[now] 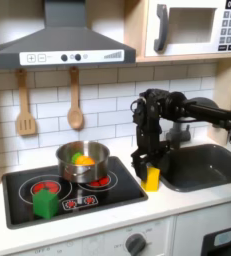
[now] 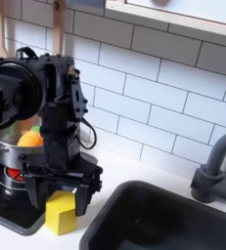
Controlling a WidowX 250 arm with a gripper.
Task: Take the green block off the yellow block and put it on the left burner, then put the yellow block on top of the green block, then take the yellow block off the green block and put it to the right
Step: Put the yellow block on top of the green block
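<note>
First exterior view gives us a toy kitchen: a glossy black toy cooktop (image 1: 82,195) set into a white table (image 1: 192,205), beside a dark sink (image 1: 202,165). On the red-ringed left burner (image 1: 45,189), at the first exterior view's left, stands the small bright green plastic cube (image 1: 45,203). Behind it a steel pot (image 1: 83,160) holds orange and green toy food (image 1: 82,158).

Our black robot arm reaches in from the first exterior view's right, and its pincer (image 1: 148,170) points straight down over the small bright yellow plastic block (image 1: 152,179). That block stands upright on the table between the cooktop's edge and the sink, well apart from the green cube.

Second exterior view shows the pincer (image 2: 58,191) spread wide, its fingers (image 2: 34,194) straddling the yellow block (image 2: 60,212) without pressing it. We judge that the yellow block has just been set down at the right, so the task looks nearly finished.
</note>
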